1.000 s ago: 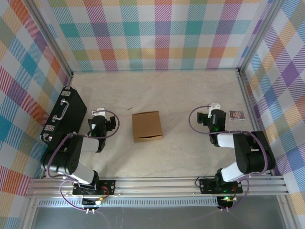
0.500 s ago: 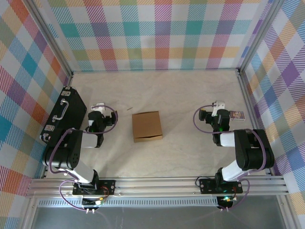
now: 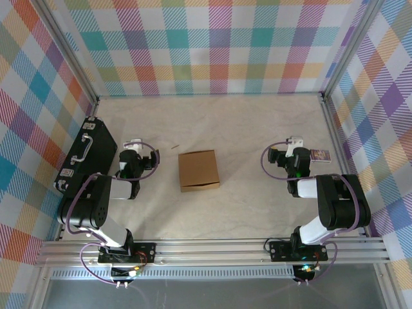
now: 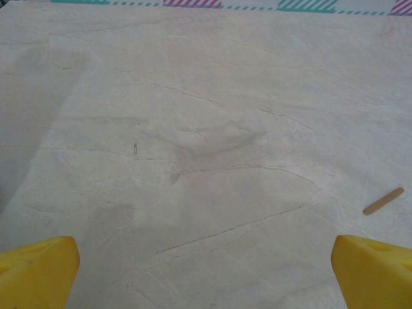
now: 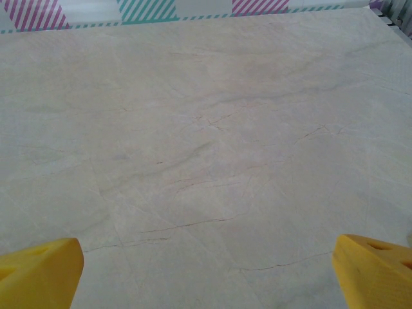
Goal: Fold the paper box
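The paper box (image 3: 199,170) is a small squarish brown cardboard box lying with its lid down in the middle of the table. My left gripper (image 3: 132,150) rests to its left, well apart from it. In the left wrist view the left gripper (image 4: 206,273) is open, its yellow fingertips (image 4: 37,270) wide apart over bare table. My right gripper (image 3: 294,147) sits to the right of the box, also apart from it. The right wrist view has the right gripper (image 5: 206,273) open, with yellow fingertips (image 5: 38,270) at the lower corners and nothing between them.
A black hard case (image 3: 87,156) with a handle lies along the left wall, beside the left arm. A tiny printed packet (image 3: 320,155) lies by the right gripper near the right rail. A small wooden stick (image 4: 383,201) lies on the table behind the box.
Over the first half second the left gripper drew back and left, and the right gripper shifted right, both away from the box. Since then nothing has moved.
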